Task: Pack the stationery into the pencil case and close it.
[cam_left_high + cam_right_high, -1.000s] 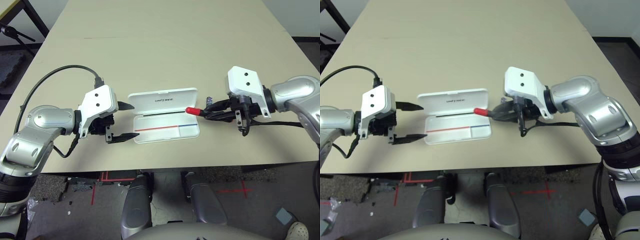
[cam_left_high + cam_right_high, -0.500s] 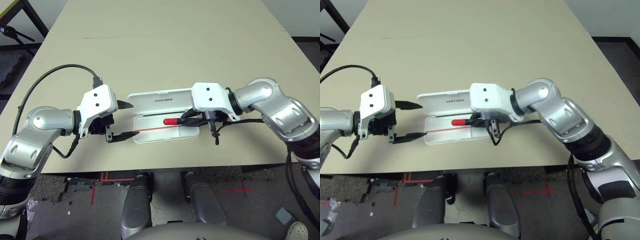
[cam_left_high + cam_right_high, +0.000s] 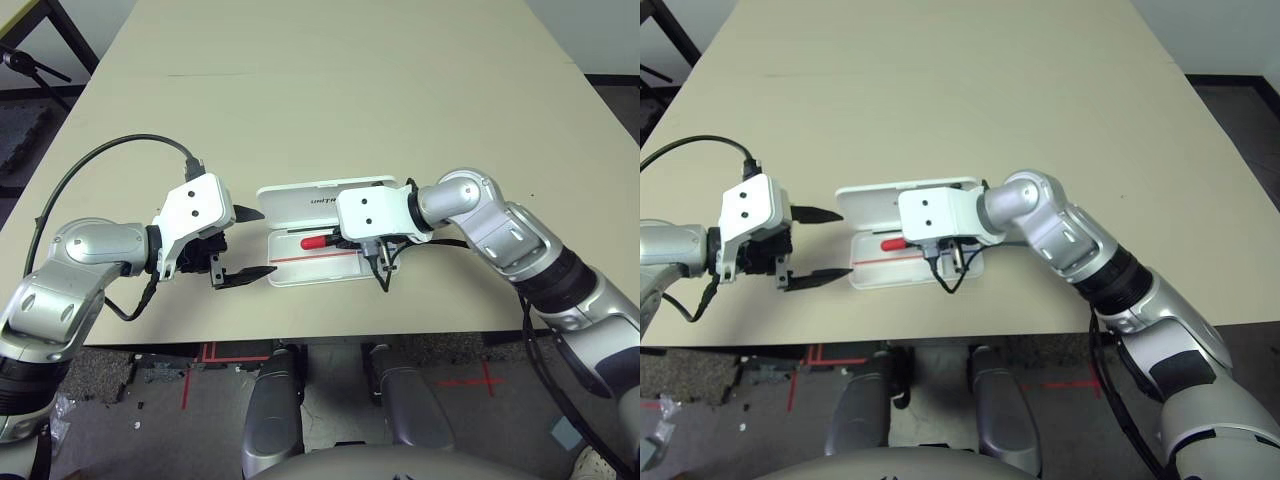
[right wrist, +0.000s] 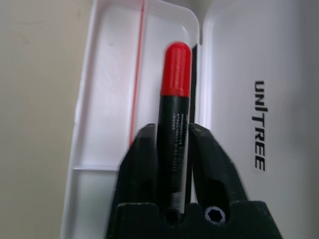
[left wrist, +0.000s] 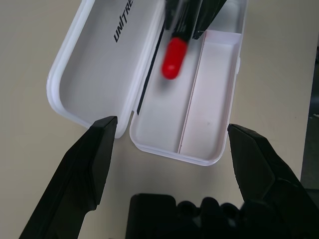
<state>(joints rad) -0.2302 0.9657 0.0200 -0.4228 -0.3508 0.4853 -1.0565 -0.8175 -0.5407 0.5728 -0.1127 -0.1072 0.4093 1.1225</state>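
Right tool pinching red-and-black marker over open pencil case, marker's rear hidden between fingers.

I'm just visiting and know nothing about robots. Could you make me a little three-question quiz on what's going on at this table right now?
1. True or false: the pencil case lies open on the table.
2. What does the right gripper hold? A) a green highlighter B) a red-capped marker C) an eraser
3. In a few words: how do the fingers of the left gripper stand, and where is it relative to the case?

Key
1. True; the lid is folded back.
2. B; the red-and-black marker is held over the case's tray.
3. Spread apart with nothing between them, beside the case's left end.
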